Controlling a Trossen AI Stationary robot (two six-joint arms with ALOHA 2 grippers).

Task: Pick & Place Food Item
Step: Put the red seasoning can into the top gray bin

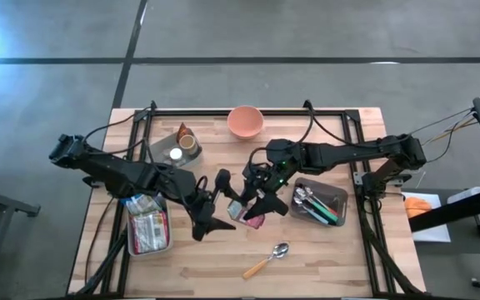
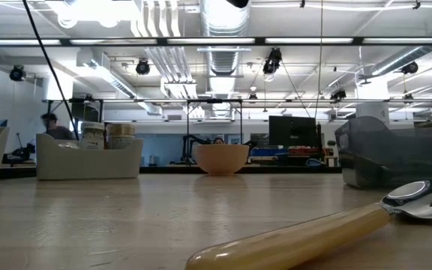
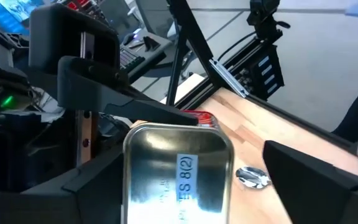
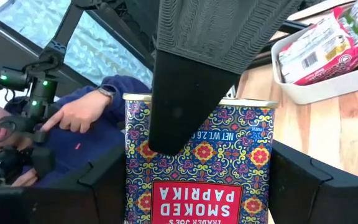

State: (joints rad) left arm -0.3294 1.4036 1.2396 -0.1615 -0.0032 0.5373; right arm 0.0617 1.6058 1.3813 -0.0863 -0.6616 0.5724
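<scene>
1. Right gripper point(image 1: 252, 202) over the middle of the table point(image 1: 323, 258), clamped on a paprika tin point(image 4: 199, 163) raised off the wood, patterned label toward its wrist camera.
2. Left gripper point(image 1: 215, 200) just beside it, fingers spread wide on either side of the same tin, shiny bottom facing the left wrist camera; contact with the tin impossible to tell.
3. Tray of snack packets point(image 1: 147, 225) near the left arm.
4. Bin of cutlery point(image 1: 320, 202) under the right arm.
5. Pink bowl point(image 1: 245, 122) at the far edge.
6. Wooden-handled spoon point(image 1: 267, 259) near the front edge.
</scene>
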